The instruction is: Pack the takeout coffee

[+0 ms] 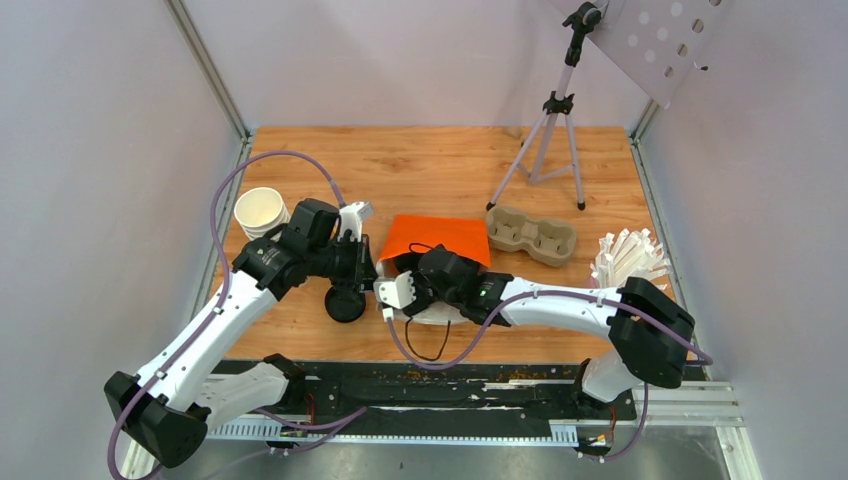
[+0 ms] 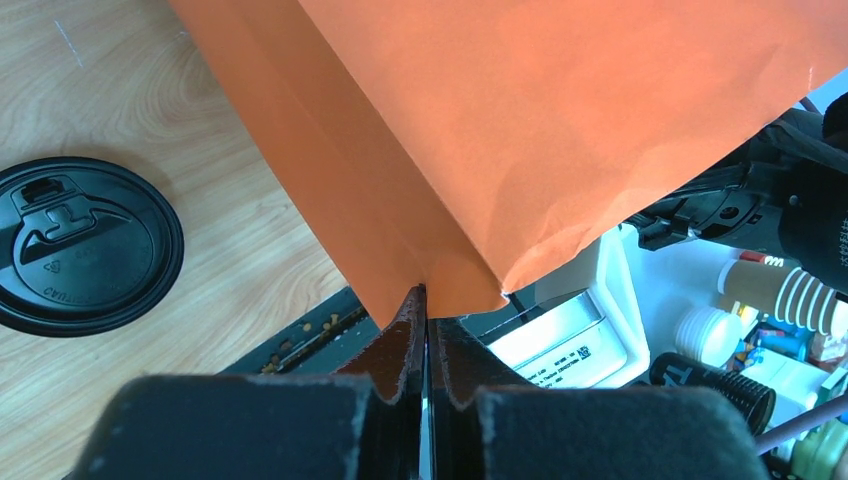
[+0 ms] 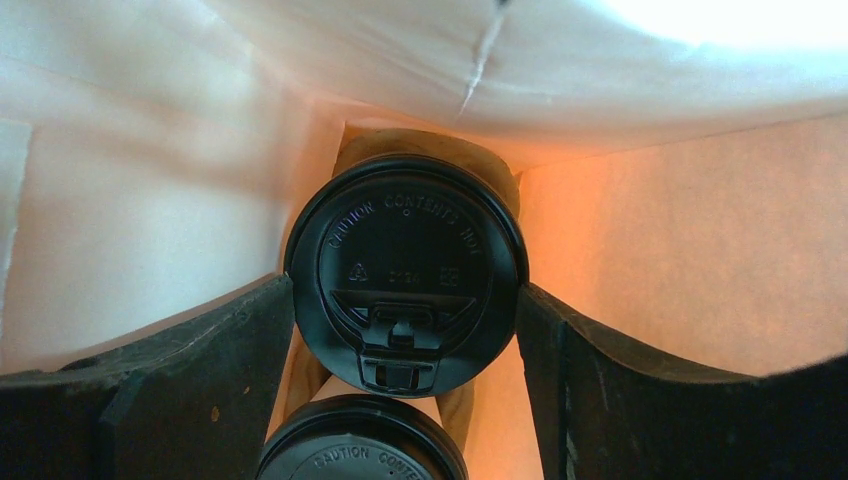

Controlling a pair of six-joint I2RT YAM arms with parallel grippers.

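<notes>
Two cups are showing in the right wrist view, both inside the bag. One cup is sitting exactly between the fingers of the right gripper, with its black lid facing the camera. The second cup is sitting just beside it, at the lower edge of that view.

The right fingers are standing spread wide, one at each side of the lid, touching its rim or very nearly. Whether they are pressing on it or only flanking it, I cannot tell.

The cup's long axis is running along the fingers, deeper into the bag. I am judging that the coming move is turning on this line: the gripper should be travelling straight along the axis, because a sideways move may be tipping the cup or pushing the second cup.

The left gripper is pinching the bag's edge, its fingers pressed together on the paper, and seems to be holding the mouth open. The right arm is therefore the nearer one and the only free one.

A loose lid is lying on the table, apart from the bag.
</notes>
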